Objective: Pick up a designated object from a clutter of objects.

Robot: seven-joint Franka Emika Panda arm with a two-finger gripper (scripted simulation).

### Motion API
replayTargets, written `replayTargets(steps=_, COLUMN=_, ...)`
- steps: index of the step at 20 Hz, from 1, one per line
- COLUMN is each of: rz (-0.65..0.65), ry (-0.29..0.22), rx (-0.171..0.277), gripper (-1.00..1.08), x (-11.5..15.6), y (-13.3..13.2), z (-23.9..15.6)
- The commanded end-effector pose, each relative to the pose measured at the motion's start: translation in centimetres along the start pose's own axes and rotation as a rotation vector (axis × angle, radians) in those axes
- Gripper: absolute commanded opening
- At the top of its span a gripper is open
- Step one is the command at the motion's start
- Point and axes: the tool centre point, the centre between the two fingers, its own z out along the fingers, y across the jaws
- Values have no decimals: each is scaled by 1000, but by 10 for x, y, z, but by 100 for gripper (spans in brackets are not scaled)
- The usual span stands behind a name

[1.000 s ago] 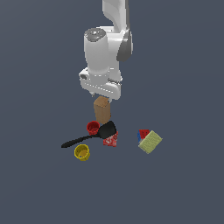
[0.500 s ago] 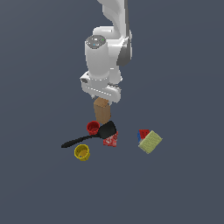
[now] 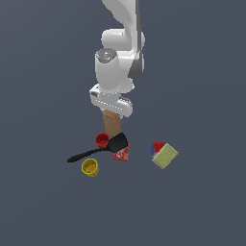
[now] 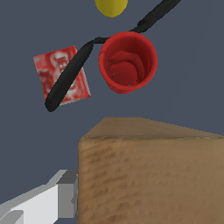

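Note:
The designated object, a tall brown box (image 3: 113,125), stands upright at the back of the clutter of objects, and it fills the wrist view's foreground (image 4: 148,175). My gripper (image 3: 111,114) is right on top of it, its hand hiding the box's upper end. One grey finger (image 4: 65,197) sits beside a box side, close to the surface; the other finger is out of view. The jaws look open, straddling the box.
A red cup (image 3: 102,140) stands just in front of the box. A black spatula (image 3: 103,149) lies across a red patterned packet (image 3: 122,154). A yellow cup (image 3: 90,167) sits nearer. A yellow-green block (image 3: 165,155) and a red-blue block (image 3: 156,146) lie toward the exterior view's right.
The arm has come down over the brown box, so less of the box shows below the hand. The box and the other items have not moved.

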Motion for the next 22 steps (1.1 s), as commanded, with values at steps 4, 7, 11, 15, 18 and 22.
replayTargets(steps=4, rz=0, ry=1, rx=0, gripper=-100, x=0, y=0, z=1)
replayTargets(steps=7, rz=0, ry=1, rx=0, gripper=-100, x=0, y=0, z=1)
replayTargets(steps=11, rz=0, ry=2, rx=1, gripper=-100, x=0, y=0, z=0)
replayTargets(steps=15, rz=0, ry=2, rx=1, gripper=-100, x=-1, y=-3, z=-3)
replayTargets(steps=18, rz=0, ry=2, rx=0, gripper=-100, x=-5, y=-9, z=-10)
replayTargets(steps=22, rz=0, ry=2, rx=-1, gripper=-100, x=-12, y=-22, z=-25)
